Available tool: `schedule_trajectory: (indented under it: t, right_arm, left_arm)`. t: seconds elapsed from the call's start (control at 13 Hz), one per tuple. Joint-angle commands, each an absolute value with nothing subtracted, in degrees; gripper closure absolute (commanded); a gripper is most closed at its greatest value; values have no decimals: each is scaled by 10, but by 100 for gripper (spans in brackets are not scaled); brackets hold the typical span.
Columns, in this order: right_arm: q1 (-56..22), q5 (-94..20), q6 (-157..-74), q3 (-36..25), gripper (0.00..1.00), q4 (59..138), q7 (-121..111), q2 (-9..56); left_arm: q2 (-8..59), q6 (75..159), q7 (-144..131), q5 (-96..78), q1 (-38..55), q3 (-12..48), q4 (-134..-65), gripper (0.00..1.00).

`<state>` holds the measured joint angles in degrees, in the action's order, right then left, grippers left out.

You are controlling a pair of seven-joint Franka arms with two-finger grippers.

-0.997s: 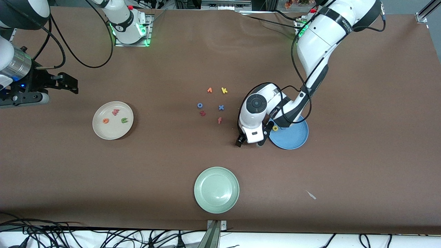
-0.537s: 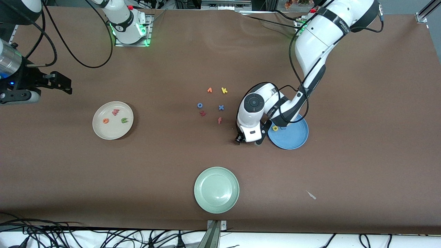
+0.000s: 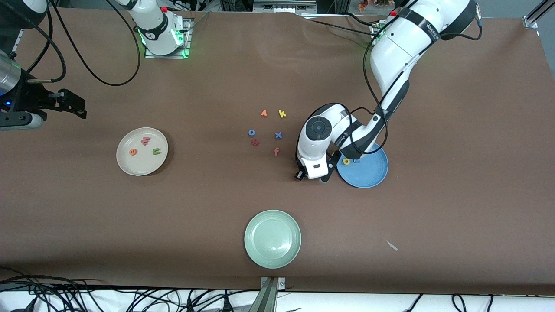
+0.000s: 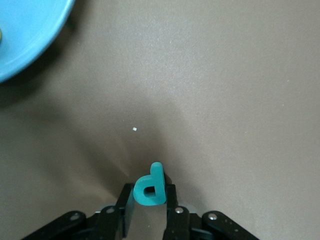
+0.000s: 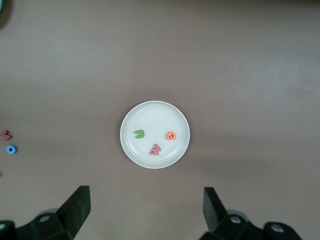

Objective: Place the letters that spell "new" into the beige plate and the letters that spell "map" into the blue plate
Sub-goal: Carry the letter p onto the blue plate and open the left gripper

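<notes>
My left gripper point(image 4: 148, 193) is shut on the teal p point(image 4: 151, 184), low at the brown table beside the blue plate point(image 3: 373, 173), on the side toward the right arm's end. In the front view the hand hides the p. A yellow a point(image 3: 346, 161) and a bit of the blue m point(image 3: 356, 161) lie in that plate. The beige plate point(image 3: 125, 167) holds the green n point(image 3: 156, 151), orange e point(image 3: 132, 152) and pinkish w point(image 3: 145, 140). My right gripper point(image 5: 146, 195) hangs open and empty at the right arm's end of the table, and its wrist view shows the beige plate point(image 5: 131, 150).
Loose letters lie mid-table: an orange one point(image 3: 263, 113), yellow k point(image 3: 282, 114), blue o point(image 3: 251, 132), blue x point(image 3: 278, 135), a dark red one point(image 3: 255, 142), red-orange f point(image 3: 276, 151). A pale green plate point(image 3: 272, 238) sits nearest the front camera. A small pale scrap point(image 3: 391, 245) lies toward the left arm's end.
The left gripper has closed on the teal p and shifted slightly toward the loose letters. The right arm has drawn back toward its end of the table.
</notes>
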<state>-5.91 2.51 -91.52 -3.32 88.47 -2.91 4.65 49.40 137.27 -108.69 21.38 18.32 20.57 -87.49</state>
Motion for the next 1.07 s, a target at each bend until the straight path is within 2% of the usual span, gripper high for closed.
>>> schedule_trajectory:
  t: [0.0, 0.23, 0.46, 0.61, 1.0]
  right_arm:
    - [-59, 14, -906, -33, 0, 878, -31, 43]
    - [-61, 15, -910, -31, 0, 878, -33, 46]
    - [-62, 15, -909, -30, 0, 878, -33, 46]
    - [-62, 15, -909, -31, 0, 878, -34, 46]
    - [-62, 15, -908, -32, 0, 878, -34, 46]
  left_arm:
    - [506, 1373, -1077, 211, 193, 192, -863, 78]
    - [499, 1355, -1072, 214, 193, 192, -845, 84]
    - [483, 1228, -983, 205, 184, 197, -817, 85]
    - [472, 1174, -912, 202, 162, 204, -813, 87]
    - [454, 1021, -702, 202, 60, 273, -818, 88]
